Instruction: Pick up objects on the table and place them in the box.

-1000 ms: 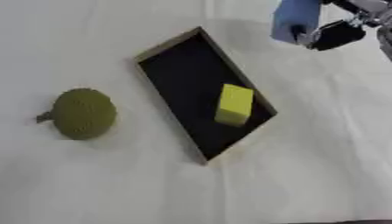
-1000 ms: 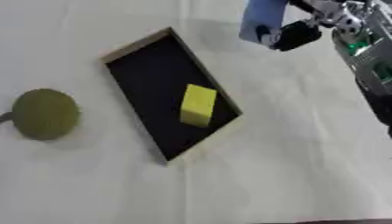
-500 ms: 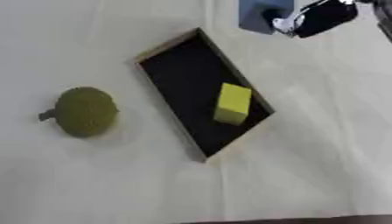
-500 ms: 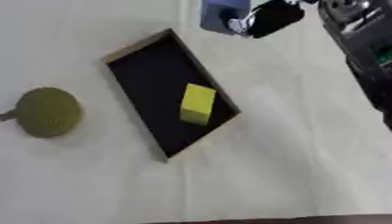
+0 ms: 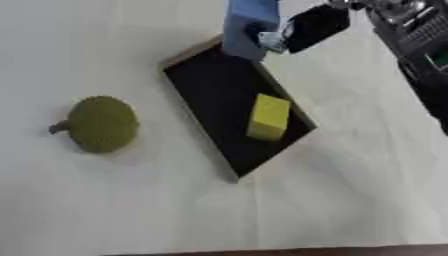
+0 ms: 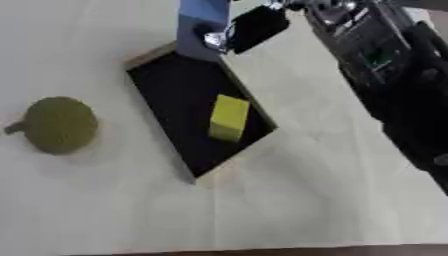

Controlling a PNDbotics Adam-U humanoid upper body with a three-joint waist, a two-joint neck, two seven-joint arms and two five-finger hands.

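Blue block [image 5: 251,27], clutched in the right hand [image 5: 311,26] at upper centre, overhangs the box [image 5: 188,61] rim; released there, it could tip onto the bench [image 5: 350,190].

blue block [image 5: 251,25] — top cropped, grip blurred

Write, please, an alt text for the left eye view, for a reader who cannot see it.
The right robot hand holds a blue block above the far end of a shallow black box on a white table. A yellow block lies inside the box, and a round green object sits left of it.
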